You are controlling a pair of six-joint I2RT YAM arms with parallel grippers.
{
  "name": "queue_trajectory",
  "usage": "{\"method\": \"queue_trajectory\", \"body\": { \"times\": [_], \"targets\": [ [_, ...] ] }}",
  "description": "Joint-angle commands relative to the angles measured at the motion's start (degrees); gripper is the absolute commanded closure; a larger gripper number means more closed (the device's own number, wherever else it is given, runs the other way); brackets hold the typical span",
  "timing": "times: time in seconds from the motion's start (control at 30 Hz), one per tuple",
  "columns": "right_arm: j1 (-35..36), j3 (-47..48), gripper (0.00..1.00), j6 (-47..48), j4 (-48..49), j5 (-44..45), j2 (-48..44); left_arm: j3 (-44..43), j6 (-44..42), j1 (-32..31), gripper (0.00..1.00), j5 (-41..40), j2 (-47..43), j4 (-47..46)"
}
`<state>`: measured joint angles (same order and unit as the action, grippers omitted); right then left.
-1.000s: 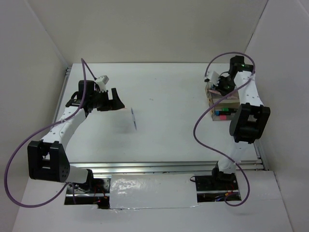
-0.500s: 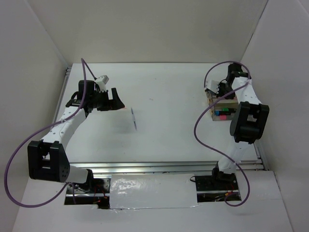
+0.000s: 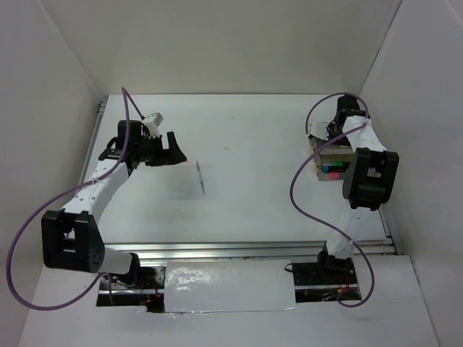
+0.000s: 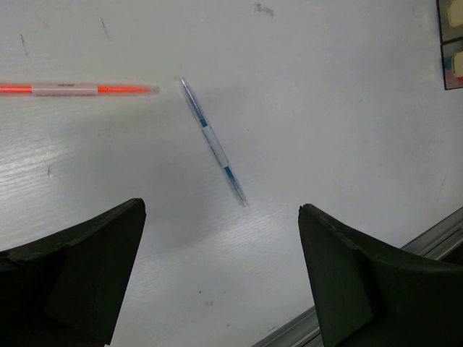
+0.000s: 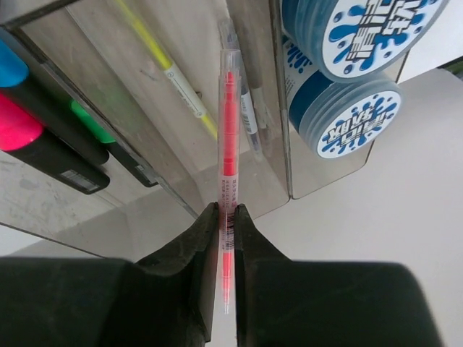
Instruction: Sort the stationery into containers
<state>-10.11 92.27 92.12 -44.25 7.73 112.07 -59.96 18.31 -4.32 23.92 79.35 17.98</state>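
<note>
My right gripper (image 5: pixel 226 210) is shut on a clear-bodied orange-red pen (image 5: pixel 229 108), which points into the middle compartment of the clear organiser tray (image 5: pixel 282 144). That compartment holds a yellow stick (image 5: pixel 170 72) and a thin silver pen (image 5: pixel 249 116). Highlighters (image 5: pixel 43 137) with blue, pink and green caps lie in the left compartment. Two blue tubs with white labels fill the right one. My left gripper (image 4: pixel 221 210) hangs open above the table, just short of a thin blue pen (image 4: pixel 213 144). An orange stick (image 4: pixel 72 89) lies to that pen's left. From above, the blue pen (image 3: pixel 200 177) lies right of the left gripper (image 3: pixel 173 148).
The tray (image 3: pixel 331 153) stands at the table's far right, close to the right wall, with the right arm (image 3: pixel 369 173) bent over it. A metal rail (image 4: pixel 405 253) runs along the table's near edge. White walls enclose the table on three sides.
The right arm's wrist has swung left and drawn in over the tray, with the orange-red pen still in its grip. The left arm has not moved.
</note>
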Motion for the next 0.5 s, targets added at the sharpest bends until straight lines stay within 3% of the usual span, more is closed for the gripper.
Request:
{"method": "queue_trajectory", "body": {
  "times": [0.0, 0.13, 0.23, 0.37, 0.4, 0.47],
  "targets": [
    [-0.2, 1.3, 0.82, 2.6, 1.4, 2.9, 0.7, 0.1, -0.2, -0.2, 0.01, 0.2, -0.9, -1.6],
    [0.4, 0.8, 0.64, 2.6, 3.0, 3.2, 0.5, -0.2, -0.5, -0.3, 0.01, 0.0, -1.1, -1.3],
    [1.2, -0.2, 0.43, 1.3, 5.6, 1.9, -1.0, -0.1, -0.5, -0.3, 0.01, -0.2, -1.3, -1.2],
    [3.7, 1.1, 0.41, -7.2, 4.3, -4.2, -5.2, 0.2, -0.5, -0.2, 0.01, -0.5, -2.0, -1.2],
    [4.3, 2.5, 0.42, -11.0, 3.7, -9.3, -5.9, 0.3, -0.5, -0.2, 0.01, -0.6, -2.4, -1.2],
    [7.4, 8.2, 0.45, -25.7, 0.8, -14.6, -7.9, 0.5, -0.4, -0.2, 0.01, -1.1, -2.7, -1.2]
  ]
}}
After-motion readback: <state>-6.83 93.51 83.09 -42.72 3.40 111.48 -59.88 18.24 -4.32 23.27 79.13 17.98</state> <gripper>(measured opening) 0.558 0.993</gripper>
